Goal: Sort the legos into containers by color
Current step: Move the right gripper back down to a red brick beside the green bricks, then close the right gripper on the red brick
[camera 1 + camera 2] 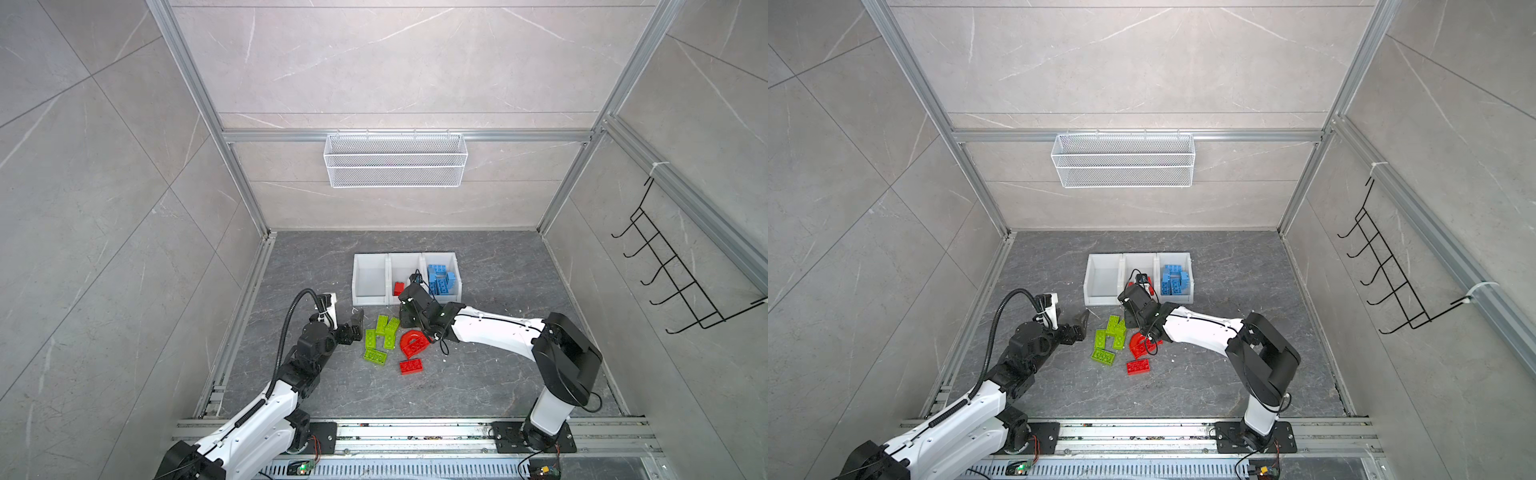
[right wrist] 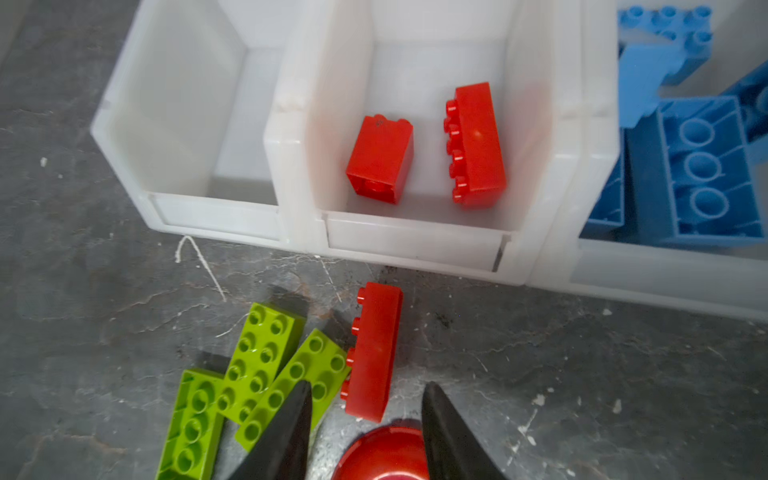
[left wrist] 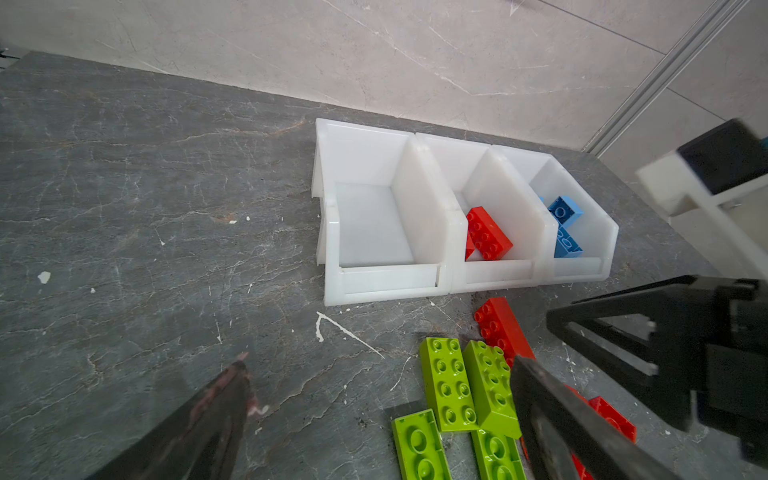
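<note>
Nearest the robot's base, one flat red brick (image 1: 411,366) lies alone on the dark tabletop (image 1: 478,374). Just behind it sits one red arch (image 1: 409,338). It touches at least one more red piece, which the right arm partly hides, so the count there cannot be settled. To the left, both top views show five green bricks (image 1: 375,356) in a loose cluster, several of them touching.

The left gripper (image 1: 354,326) hovers just left of that cluster, fingers spread wide and holding nothing. The right gripper (image 2: 368,386) points down beside the arch. Its two fingers stand partly apart, either side of the near end of one long red brick (image 2: 374,349). That brick lies on its side with its studs toward the green ones. A gap shows on each side of it, so it is not gripped.

Farthest away, three white containers stand in a touching row. They are the left bin (image 1: 369,296), the middle bin (image 1: 405,261) and the right bin (image 1: 457,272). The middle bin holds two red bricks (image 2: 380,160). The right bin holds a heap of blue bricks (image 1: 441,279) too jumbled to count.
</note>
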Robot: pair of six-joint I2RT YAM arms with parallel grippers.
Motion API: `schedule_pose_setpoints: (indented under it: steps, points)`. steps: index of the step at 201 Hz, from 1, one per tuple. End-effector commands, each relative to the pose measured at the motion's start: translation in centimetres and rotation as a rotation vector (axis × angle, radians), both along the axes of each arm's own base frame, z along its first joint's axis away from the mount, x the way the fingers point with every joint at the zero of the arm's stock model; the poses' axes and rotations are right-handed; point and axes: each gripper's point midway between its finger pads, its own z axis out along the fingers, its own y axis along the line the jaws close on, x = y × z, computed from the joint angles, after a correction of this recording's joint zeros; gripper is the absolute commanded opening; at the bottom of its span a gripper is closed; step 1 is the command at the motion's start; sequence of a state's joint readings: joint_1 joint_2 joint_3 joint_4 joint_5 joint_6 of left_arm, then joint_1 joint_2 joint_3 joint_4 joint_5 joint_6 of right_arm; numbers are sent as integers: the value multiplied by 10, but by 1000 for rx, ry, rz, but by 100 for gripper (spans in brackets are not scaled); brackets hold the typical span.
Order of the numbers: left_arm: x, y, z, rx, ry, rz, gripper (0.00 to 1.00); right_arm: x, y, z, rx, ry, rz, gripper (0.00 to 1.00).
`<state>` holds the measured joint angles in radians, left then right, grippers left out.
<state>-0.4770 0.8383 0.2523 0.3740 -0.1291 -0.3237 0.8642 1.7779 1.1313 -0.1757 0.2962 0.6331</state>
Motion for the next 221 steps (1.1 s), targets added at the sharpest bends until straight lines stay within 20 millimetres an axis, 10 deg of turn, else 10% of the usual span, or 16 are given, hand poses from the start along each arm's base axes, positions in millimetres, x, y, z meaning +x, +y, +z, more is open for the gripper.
schedule_pose_setpoints:
  steps: [1, 221]
  points:
    - [4, -1, 17, -38, -42, 4, 100, 9, 7, -4, 13, -2, -11, 46]
    - [7, -2, 10, -30, -23, 9, 100, 16, 4, -52, 18, 131, 26, 38]
